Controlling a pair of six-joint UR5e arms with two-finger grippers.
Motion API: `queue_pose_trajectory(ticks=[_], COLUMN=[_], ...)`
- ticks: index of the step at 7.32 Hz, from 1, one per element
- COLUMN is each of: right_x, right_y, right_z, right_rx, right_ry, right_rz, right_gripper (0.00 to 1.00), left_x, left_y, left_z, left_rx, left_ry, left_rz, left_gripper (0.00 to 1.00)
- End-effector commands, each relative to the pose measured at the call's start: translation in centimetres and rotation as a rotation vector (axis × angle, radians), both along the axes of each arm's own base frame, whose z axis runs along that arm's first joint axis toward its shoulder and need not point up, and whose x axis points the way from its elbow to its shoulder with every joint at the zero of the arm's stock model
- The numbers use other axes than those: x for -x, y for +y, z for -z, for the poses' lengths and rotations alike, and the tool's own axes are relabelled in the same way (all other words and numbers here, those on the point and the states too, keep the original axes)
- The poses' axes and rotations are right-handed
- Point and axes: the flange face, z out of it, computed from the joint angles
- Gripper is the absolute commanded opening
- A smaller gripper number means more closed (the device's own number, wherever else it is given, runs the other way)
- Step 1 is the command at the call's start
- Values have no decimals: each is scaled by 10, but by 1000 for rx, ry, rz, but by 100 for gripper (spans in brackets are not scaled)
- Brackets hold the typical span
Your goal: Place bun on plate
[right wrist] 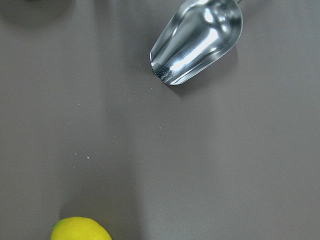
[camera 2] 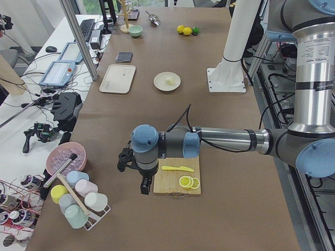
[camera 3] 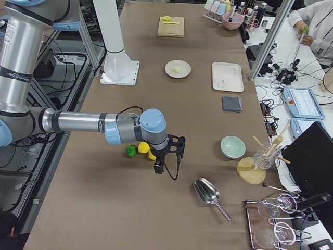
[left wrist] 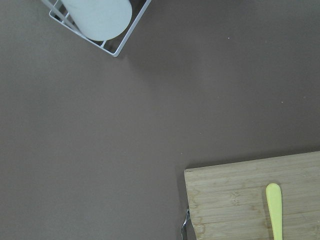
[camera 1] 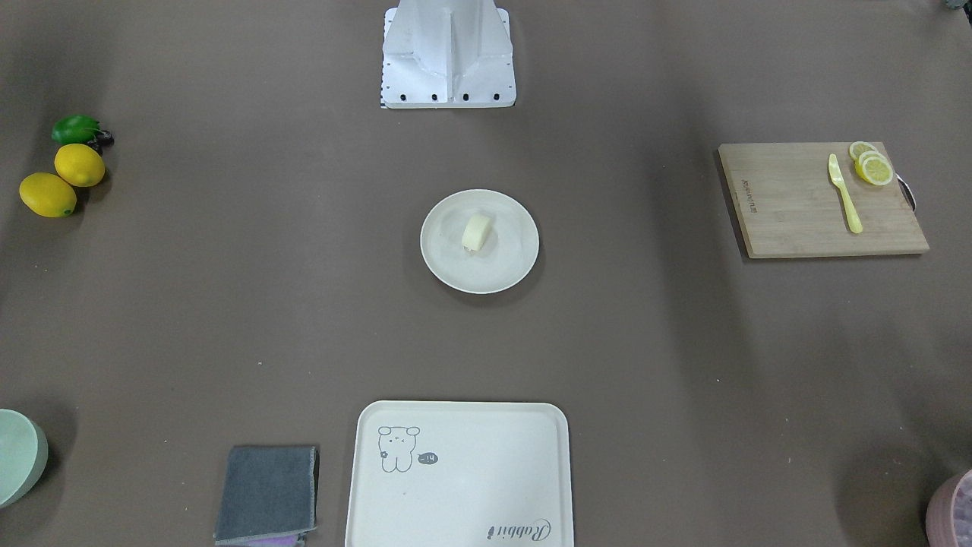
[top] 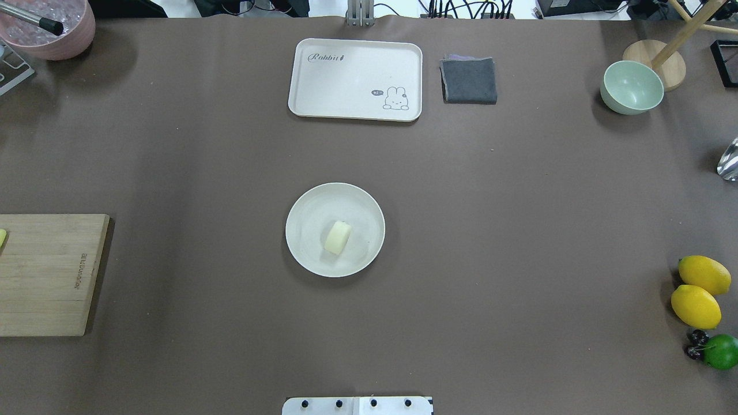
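The bun [camera 1: 476, 232], a small pale cream lump, lies on the round off-white plate [camera 1: 510, 260] at the table's middle. It rests slightly toward the robot's side of the plate [top: 311, 218], and the bun [top: 338, 237] has nothing touching it. Both grippers show only in the side views. My left gripper [camera 2: 125, 159] hangs over the table beside the cutting board, far from the plate [camera 2: 160, 83]. My right gripper [camera 3: 174, 145] hovers near the lemons, also far from the plate [camera 3: 169, 71]. I cannot tell whether either one is open or shut.
A cream tray [top: 346, 80] with a drawing and a folded grey cloth [top: 469, 80] lie at the far side. A green bowl [top: 631, 87], lemons [top: 696, 305] and a metal scoop [right wrist: 197, 40] sit on my right. The cutting board [camera 1: 797, 201] with knife and lemon slices is on my left.
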Motion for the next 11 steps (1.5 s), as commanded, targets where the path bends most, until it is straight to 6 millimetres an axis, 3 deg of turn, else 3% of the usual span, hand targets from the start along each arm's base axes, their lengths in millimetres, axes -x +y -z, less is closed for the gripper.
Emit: queue_pose_trajectory(ticks=[1,6,9,11], right_x=[0,1,1,1], right_y=[0,1,-1,0], right_z=[-1,-8,-10,-29], right_rx=[2,16,-19,-39], right_ry=[0,-1,-6,-6], right_rz=[0,2,1,3], right_gripper=[100,100,100,100], left_x=[0,0,0,0], left_y=[5,6,10,11], left_z=[-10,-22,-45,-47], left_rx=[29,6,-30,-24], left_ry=[7,-4,-1,-4], left_rz=[23,22,26,28], left_gripper=[98,98,98,98])
